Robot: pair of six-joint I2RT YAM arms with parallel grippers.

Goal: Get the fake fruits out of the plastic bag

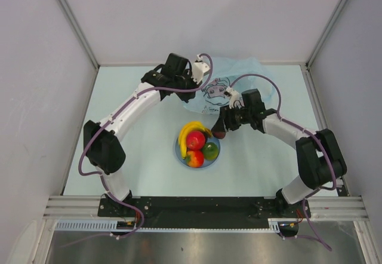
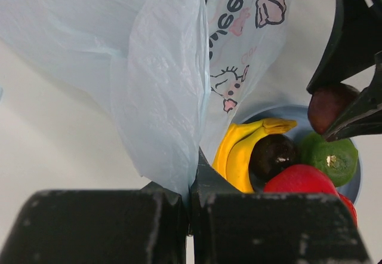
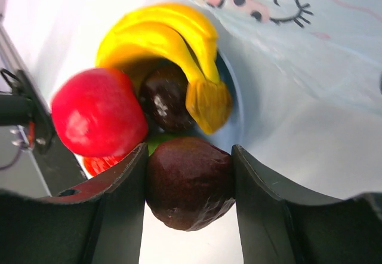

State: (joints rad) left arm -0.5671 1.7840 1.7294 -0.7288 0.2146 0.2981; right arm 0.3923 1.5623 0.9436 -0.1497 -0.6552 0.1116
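The pale-blue plastic bag (image 1: 224, 85) with its cartoon print lies at the back of the table. My left gripper (image 2: 192, 180) is shut on a fold of the bag's thin edge (image 2: 155, 79) and holds it up. My right gripper (image 3: 190, 156) is shut on a small dark maroon fruit (image 3: 190, 183), just above the far-right rim of the blue plate (image 1: 206, 166). On the plate lie the yellow banana (image 1: 191, 129), the red apple (image 1: 195, 139), the green fruit (image 1: 210, 150), the red-orange fruit (image 1: 194, 158) and another dark round fruit (image 2: 273, 155).
White enclosure walls (image 1: 42, 67) stand on the left, back and right of the pale table. The arms' bases are bolted to the black rail (image 1: 197, 207) at the near edge. The bag's printed side (image 3: 310, 67) hangs close behind the plate.
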